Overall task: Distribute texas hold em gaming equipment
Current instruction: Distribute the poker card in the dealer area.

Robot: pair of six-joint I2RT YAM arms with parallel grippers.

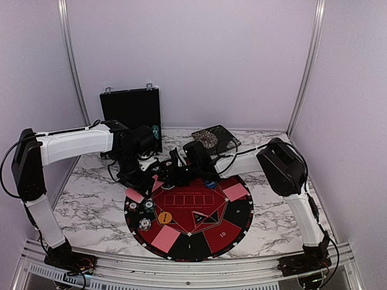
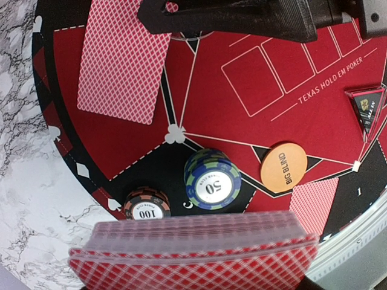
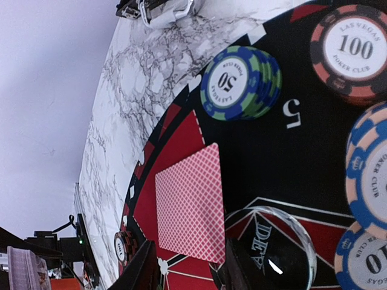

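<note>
Two chip stacks, the 50 stack (image 2: 211, 179) and the 100 stack (image 2: 146, 205), sit near the left edge of the mat (image 1: 236, 226), with an orange disc (image 2: 285, 167) beside them. Over them the left end effector (image 1: 140, 181) clamps a deck of cards (image 2: 193, 254). The right end effector (image 3: 184, 266), crowding close, stands released over a face-down card (image 3: 190, 202) on the mat, with a clear button (image 3: 269, 241) just beside it. A black case (image 1: 130, 109) stands at the far edge of the worktop (image 1: 91, 199).

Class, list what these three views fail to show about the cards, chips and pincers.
- Left wrist: the deck hides the fingers of the left pincer.
- Right wrist: the frame edge cuts off the blue-and-cream chip, so its value is missing.
- Top: the chips are too small to read values.
- All views: the cards lie back up, faces unseen.
</note>
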